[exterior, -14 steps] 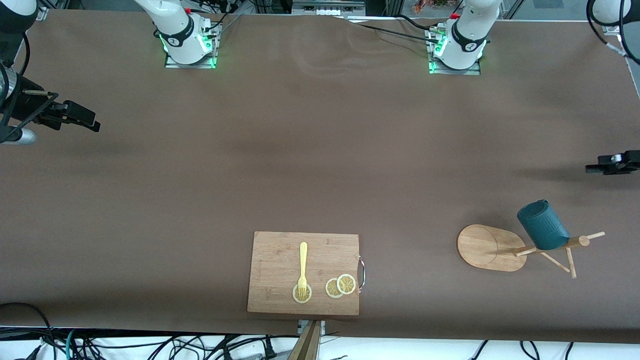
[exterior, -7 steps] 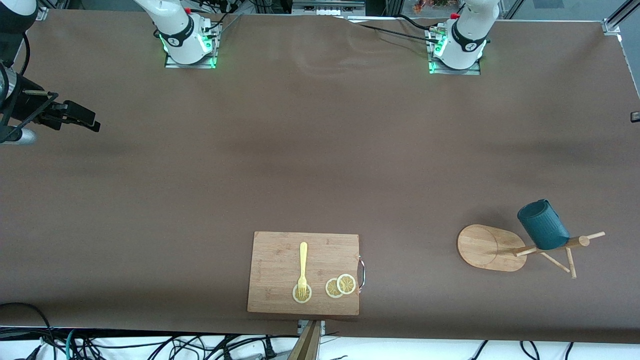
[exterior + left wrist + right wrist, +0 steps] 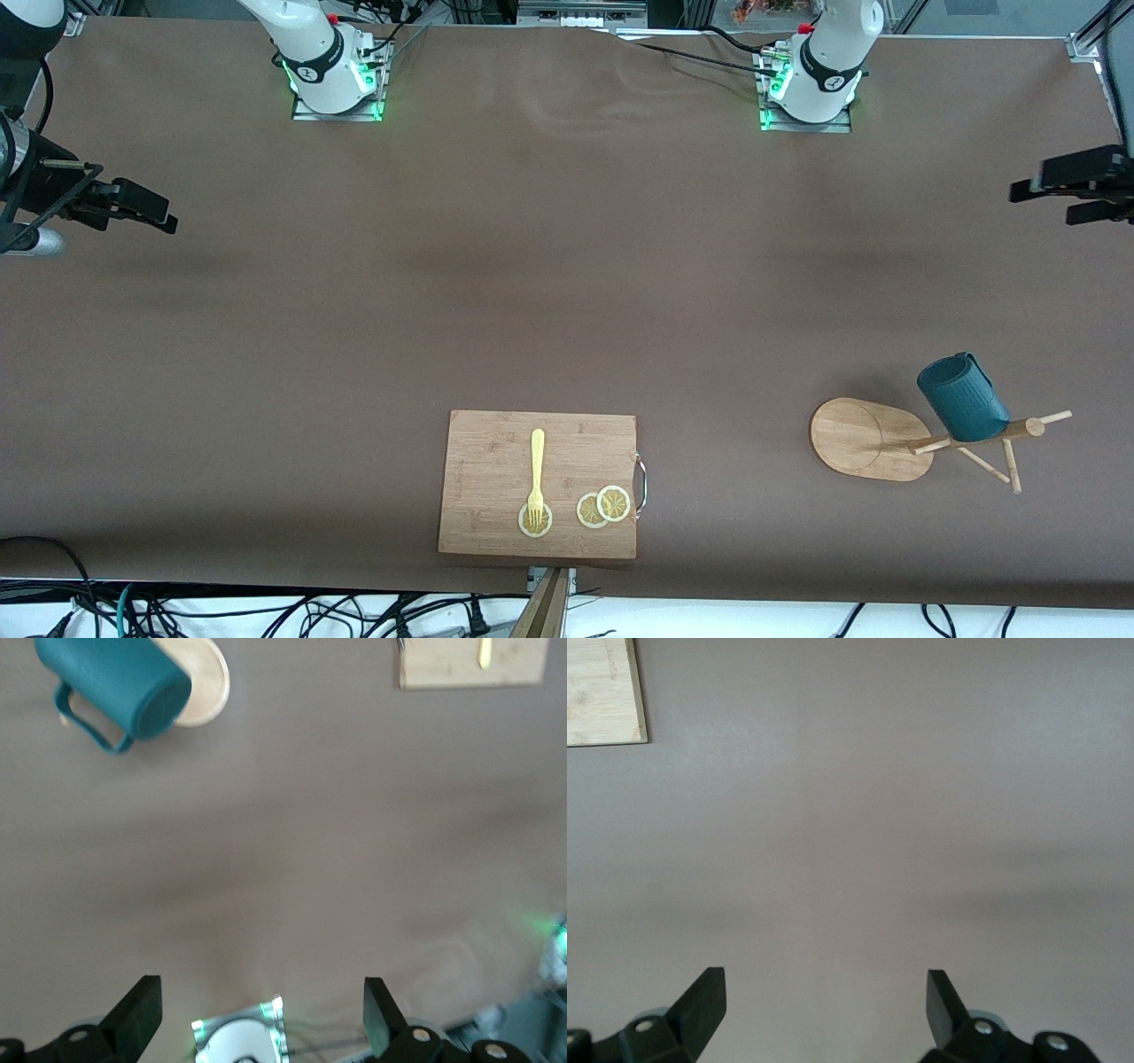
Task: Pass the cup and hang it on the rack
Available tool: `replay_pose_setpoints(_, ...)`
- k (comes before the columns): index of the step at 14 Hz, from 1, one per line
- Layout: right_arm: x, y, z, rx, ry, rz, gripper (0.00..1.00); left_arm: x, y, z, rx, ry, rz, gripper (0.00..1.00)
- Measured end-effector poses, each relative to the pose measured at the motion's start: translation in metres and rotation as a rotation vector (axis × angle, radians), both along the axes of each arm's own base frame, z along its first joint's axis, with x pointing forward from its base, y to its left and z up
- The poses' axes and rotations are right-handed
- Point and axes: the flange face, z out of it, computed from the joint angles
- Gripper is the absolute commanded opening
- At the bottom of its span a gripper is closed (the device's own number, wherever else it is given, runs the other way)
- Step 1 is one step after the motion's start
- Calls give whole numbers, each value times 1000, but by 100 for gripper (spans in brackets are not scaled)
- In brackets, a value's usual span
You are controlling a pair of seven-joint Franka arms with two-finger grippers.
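Note:
The dark teal ribbed cup [image 3: 961, 409] hangs on the bamboo rack [image 3: 855, 439], up by the pegs near the top of its pole, toward the left arm's end of the table. In the left wrist view the cup [image 3: 115, 687] shows its handle, with the rack's oval base [image 3: 211, 682] beside it. My left gripper [image 3: 1044, 202] is open and empty, in the air over the table edge at the left arm's end, well clear of the cup; it also shows in its own view [image 3: 261, 1010]. My right gripper [image 3: 146, 211] waits open and empty over its own end [image 3: 824, 992].
A rectangular bamboo cutting board [image 3: 496, 443] lies near the front edge at mid-table, with a yellow fork [image 3: 537, 470] and lemon slices [image 3: 604, 507] on it. Brown cloth covers the table. The arm bases stand along the edge farthest from the camera.
My left gripper has drawn away from the rack along the table edge, toward the arm bases' side. The cup stays hanging on the rack. The right arm has not moved.

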Motion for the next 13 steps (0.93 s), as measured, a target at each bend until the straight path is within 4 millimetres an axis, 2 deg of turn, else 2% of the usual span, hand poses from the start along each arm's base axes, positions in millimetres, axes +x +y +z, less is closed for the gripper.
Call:
replay_pose_setpoints(2, 0, 0, 0, 0, 0, 0, 100, -12, -41, 14, 108, -57, 42, 100)
replay_pose_setpoints(4, 0, 0, 0, 0, 0, 0, 100, -29, -69, 12, 159, -108, 61, 100)
replay_pose_setpoints(5, 0, 0, 0, 0, 0, 0, 100, -38, -76, 7, 170, -121, 65, 100)
replay_pose_setpoints(8, 0, 0, 0, 0, 0, 0, 100, -48, -72, -8, 176, -125, 80, 100)
replay_pose_setpoints(10, 0, 0, 0, 0, 0, 0, 100, -45, -67, -21, 189, -126, 90, 100)
replay_pose_setpoints(13, 0, 0, 0, 0, 0, 0, 100, -44, -71, -30, 191, -123, 83, 100)
